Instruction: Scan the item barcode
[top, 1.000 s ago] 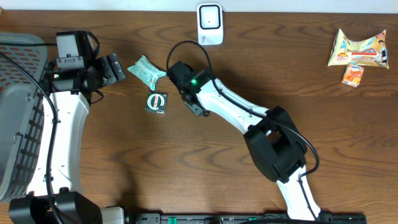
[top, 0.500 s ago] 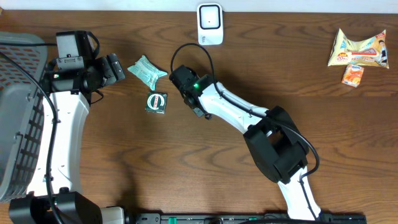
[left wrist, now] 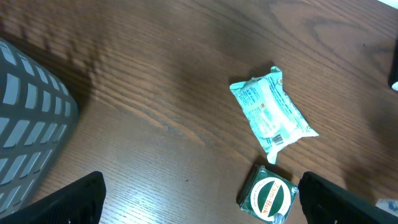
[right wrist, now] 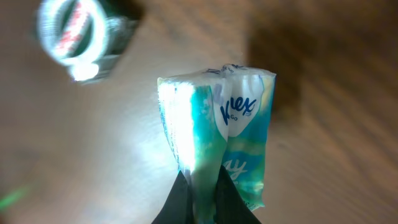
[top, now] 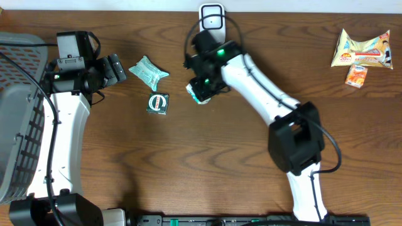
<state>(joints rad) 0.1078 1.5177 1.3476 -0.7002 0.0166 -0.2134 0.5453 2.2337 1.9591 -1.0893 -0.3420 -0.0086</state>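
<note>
Only the right wrist view lets us read the label of the tissue pack (right wrist: 217, 137), pinched between the closed fingers of the right gripper (right wrist: 202, 196); overhead, we find it near the scanner (top: 212, 22); the left gripper (top: 117, 68) stands open, empty; a second ago the right arm lay farther from the scanner, leftward.

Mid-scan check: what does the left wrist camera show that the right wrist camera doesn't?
Only left wrist: the grey mesh basket, a teal plastic tissue pack lying on the brown wooden table, and the open left gripper. Only right wrist: the label of a second teal-and-white tissue pack pinched in the shut right gripper. Both: that second pack, just a corner of it in the left wrist view, the square green packet with a round white logo, blurred in the right wrist view, and the table.
</note>
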